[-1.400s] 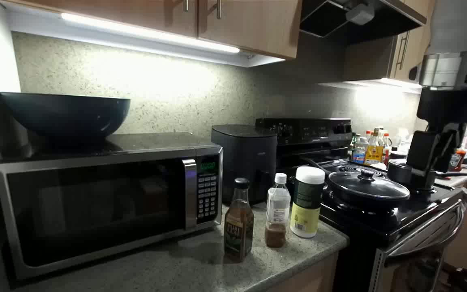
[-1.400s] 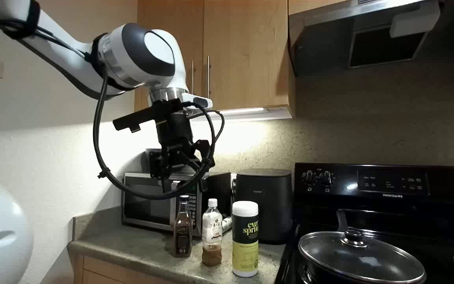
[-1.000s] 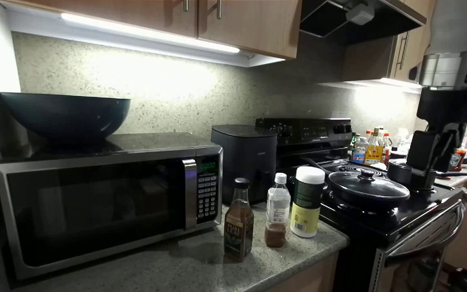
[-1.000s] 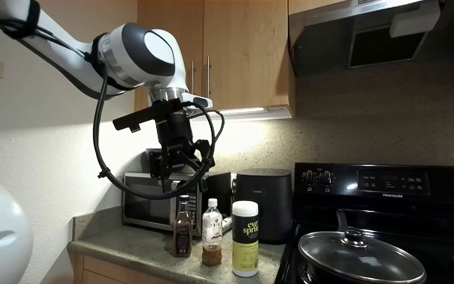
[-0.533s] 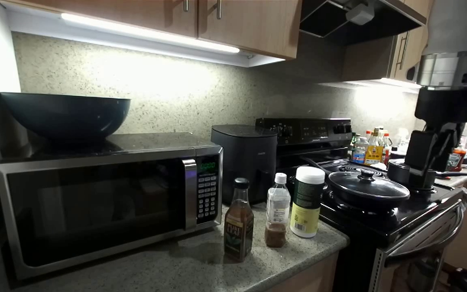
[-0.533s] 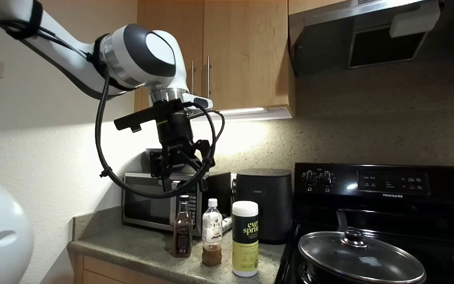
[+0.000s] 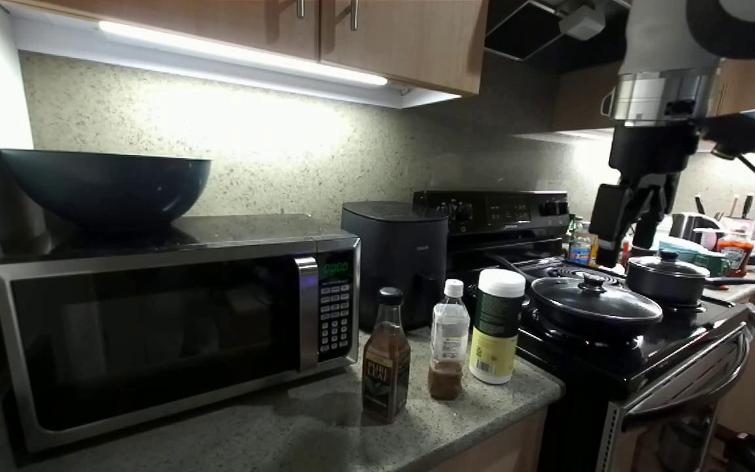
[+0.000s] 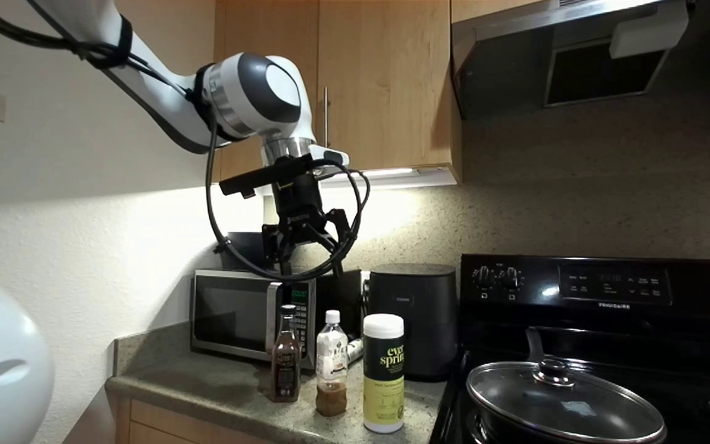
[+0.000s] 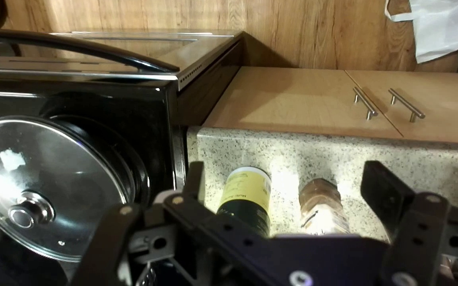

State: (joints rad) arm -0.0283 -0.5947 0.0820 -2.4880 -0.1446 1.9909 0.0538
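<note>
My gripper [image 8: 312, 269] is open and empty, held in the air above the counter. It also shows in an exterior view [image 7: 625, 248] and in the wrist view [image 9: 288, 179], with its fingers wide apart. Between the fingers in the wrist view, lower down, are a yellow and dark green canister [image 9: 247, 192] and a clear bottle with brown contents [image 9: 322, 202]; the gripper touches neither. In both exterior views the canister [image 8: 384, 376] with white lid, the white-capped bottle [image 8: 331, 364] and a dark-capped brown bottle [image 8: 286, 364] stand upright in a row.
A microwave [image 7: 154, 341] with a dark bowl [image 7: 109, 187] on top and a black air fryer [image 7: 394, 262] stand behind the bottles. A lidded pan [image 8: 564, 401] and a lidded pot [image 7: 662, 282] sit on the stove. Cabinets [image 8: 386, 86] and a range hood [image 8: 577, 37] hang above.
The arm and open gripper have moved right and slightly up in an exterior view, and left and up in another, uncovering the pot. The bottles and canister have not moved.
</note>
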